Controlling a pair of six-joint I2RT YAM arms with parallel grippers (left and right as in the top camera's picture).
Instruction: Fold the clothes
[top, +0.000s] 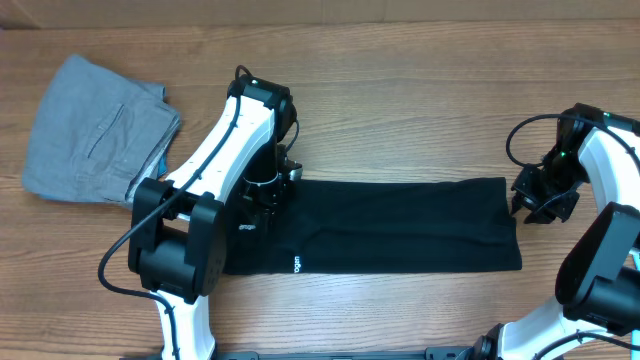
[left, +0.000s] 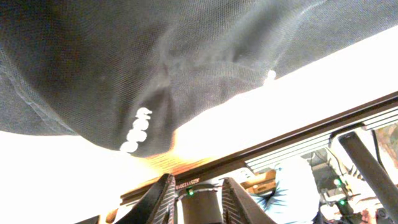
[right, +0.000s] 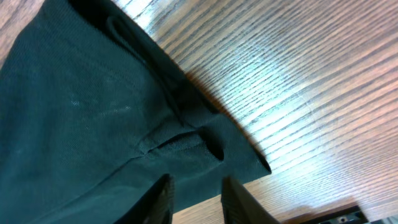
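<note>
While the clothes (top: 400, 225) lie stretched on the desk (top: 400, 100), the left claw (top: 262, 193) near their left end and the right claw (top: 528, 203) at their right end stand parted.

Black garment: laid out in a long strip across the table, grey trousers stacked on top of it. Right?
One thing is wrong. The grey trousers are not on the black garment; they lie folded on the table apart from it, beyond its left end. The long strip is right. The overhead view shows it.
</note>
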